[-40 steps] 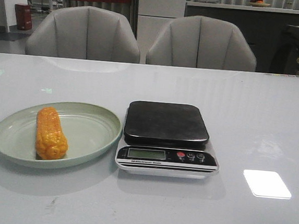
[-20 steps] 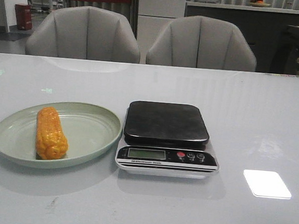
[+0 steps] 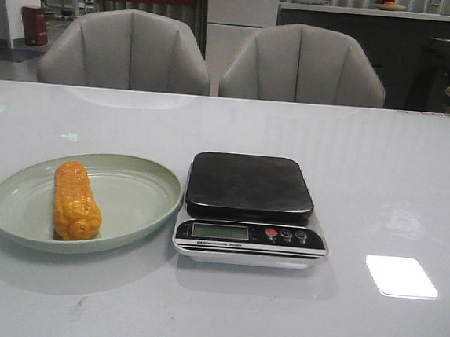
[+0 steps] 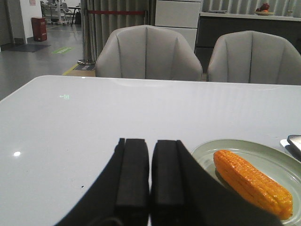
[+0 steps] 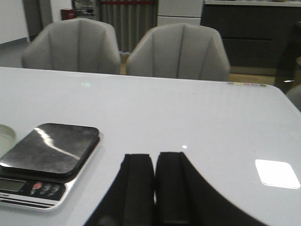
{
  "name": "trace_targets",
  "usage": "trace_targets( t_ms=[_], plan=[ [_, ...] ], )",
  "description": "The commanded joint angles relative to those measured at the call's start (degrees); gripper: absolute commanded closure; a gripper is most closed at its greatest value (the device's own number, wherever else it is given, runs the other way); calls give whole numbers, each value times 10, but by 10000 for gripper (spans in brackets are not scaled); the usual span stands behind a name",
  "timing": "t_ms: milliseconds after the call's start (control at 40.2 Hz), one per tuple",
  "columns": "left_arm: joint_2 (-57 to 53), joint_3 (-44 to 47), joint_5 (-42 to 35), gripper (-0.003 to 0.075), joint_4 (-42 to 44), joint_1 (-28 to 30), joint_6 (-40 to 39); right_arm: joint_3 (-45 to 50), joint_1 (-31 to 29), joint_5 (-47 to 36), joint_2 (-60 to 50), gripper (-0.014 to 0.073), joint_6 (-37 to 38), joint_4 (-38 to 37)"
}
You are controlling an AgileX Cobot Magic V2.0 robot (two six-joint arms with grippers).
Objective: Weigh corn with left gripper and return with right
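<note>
1. Lying in the left half of a pale green oval plate point(image 3: 139, 200), the corn point(image 3: 76, 200) is pointing one blunt end toward us and the other away across the table; we are seeing its orange-yellow kernel rows most clearly from the left wrist camera.
2. We are finding the plate sitting on the white table point(image 3: 382, 174), its right rim just beside, perhaps touching, the kitchen scale point(image 3: 251, 210).
3. We are observing the scale's dark platform point(image 3: 250, 186) carrying nothing, with the display point(image 3: 219, 231) and a row of small buttons point(image 3: 285, 235), one of them red, facing us on the front strip.
4. We are viewing the left gripper point(image 4: 150, 183) only from its wrist camera: its two black fingers point(image 4: 133, 179) are pressing together with just a thin seam between them, gripping nothing, and hanging above bare table near the plate's rim, apart from the corn.
5. We are viewing the right gripper point(image 5: 154, 188) likewise from its own camera: its fingers point(image 5: 138, 188) are closed against each other, empty, hovering over the table beside the scale.
6. We are noting two grey upholstered chairs point(image 3: 301, 65) standing behind the far table edge, and a bright rectangular light patch point(image 3: 401, 276) reflecting on the tabletop to the scale's right.
</note>
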Motion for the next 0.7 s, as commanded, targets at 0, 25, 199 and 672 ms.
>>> trace_targets(
  t_ms=[0, 25, 199, 672],
  plan=[
    [-12, 0, -41, 606, -4, 2, -2, 13, -32, -73, 6, 429, -7, -7],
    [-12, 0, -41, 606, -4, 2, -2, 22, -37, -80, 6, 429, -7, -7],
    [-12, 0, -41, 606, -4, 2, -2, 88, -40, -163, 1, 429, -7, -7],
    [-11, 0, -41, 606, -4, 2, -2, 85, -41, -146, -38, 429, -7, -7]
  ],
)
